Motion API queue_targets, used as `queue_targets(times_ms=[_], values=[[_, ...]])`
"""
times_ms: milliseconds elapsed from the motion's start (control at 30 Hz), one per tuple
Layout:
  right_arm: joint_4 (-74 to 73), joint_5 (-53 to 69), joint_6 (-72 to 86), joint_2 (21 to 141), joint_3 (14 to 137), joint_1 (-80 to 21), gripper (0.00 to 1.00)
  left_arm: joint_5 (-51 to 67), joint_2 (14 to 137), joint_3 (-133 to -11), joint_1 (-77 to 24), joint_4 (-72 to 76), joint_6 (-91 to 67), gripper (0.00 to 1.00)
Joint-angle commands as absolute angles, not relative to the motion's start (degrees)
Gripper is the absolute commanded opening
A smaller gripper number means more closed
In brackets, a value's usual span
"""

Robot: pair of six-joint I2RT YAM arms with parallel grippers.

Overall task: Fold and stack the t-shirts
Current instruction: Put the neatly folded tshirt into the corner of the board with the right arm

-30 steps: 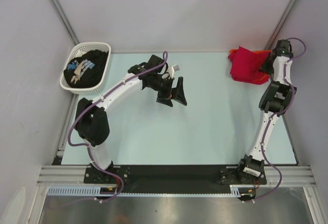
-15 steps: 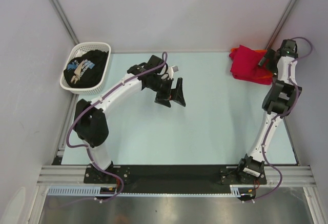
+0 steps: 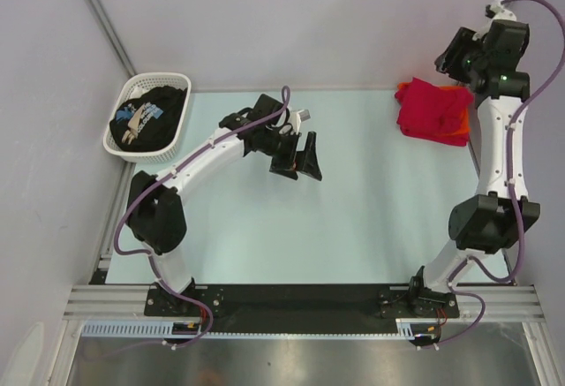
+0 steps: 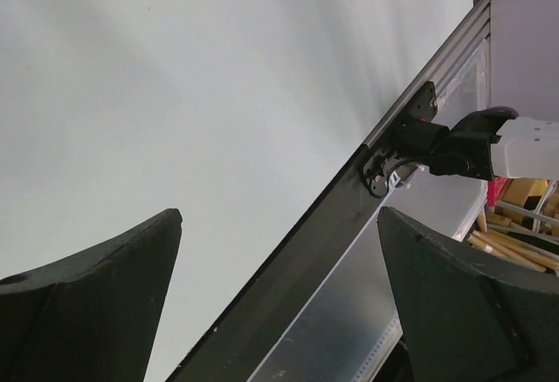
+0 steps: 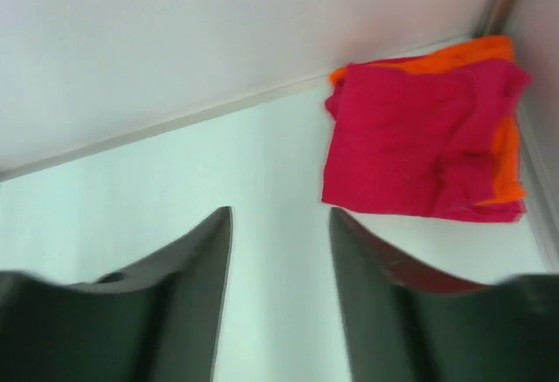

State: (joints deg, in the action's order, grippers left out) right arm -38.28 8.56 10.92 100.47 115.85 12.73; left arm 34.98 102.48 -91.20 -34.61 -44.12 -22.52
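Pale green table (image 3: 371,218): the red t-shirt (image 3: 426,114) lies folded on the orange t-shirt (image 5: 505,150) in the far right corner, with my right gripper (image 5: 279,225) spread and empty above them. Next, I judge, my left gripper (image 3: 297,165), spread over mid-table, must fetch the black t-shirt (image 3: 154,117) from the basket (image 3: 163,78).

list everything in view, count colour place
red t-shirt: 1, crimson, folded on the orange one, table's far right corner
orange t-shirt: 1, bright orange, under the red one
black t-shirt: 1, black with pale print, in the basket
basket: 1, white lattice, far left corner
table: 1, pale green
left arm: 1, white and black, over mid table
right arm: 1, white and black, raised by the stack
left gripper: 1, black, open, empty
right gripper: 1, black, open, empty
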Motion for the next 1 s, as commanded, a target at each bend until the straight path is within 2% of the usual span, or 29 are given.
queue_targets(times_ms=[0,33,133,200,333,433,967], values=[[-41.2,11.5,12.6,106.0,109.9,11.3,0.19,37.2,98.1,-88.2,-34.2,-41.0,-20.3,1.0],[-41.8,11.8,13.4,107.3,109.1,11.3,0.04,37.0,97.7,-87.7,-33.8,-41.0,-20.0,1.0],[-42.6,12.0,13.7,111.1,108.5,10.2,0.07,34.6,95.6,-86.6,-32.6,-41.9,-19.1,1.0],[-43.5,7.7,12.7,113.7,108.5,9.3,0.07,33.7,94.6,-85.6,-31.8,-42.1,-18.5,1.0],[-46.8,0.6,10.6,118.8,111.9,9.4,0.0,33.0,92.3,-83.9,-30.9,-42.3,-18.1,1.0],[-47.5,-2.5,9.1,122.0,113.7,9.6,0.0,32.6,91.5,-82.5,-30.4,-41.8,-18.5,1.0],[-51.9,-17.1,7.3,128.1,121.9,12.9,0.0,31.1,92.1,-82.9,-30.0,-42.8,-19.1,1.0]])
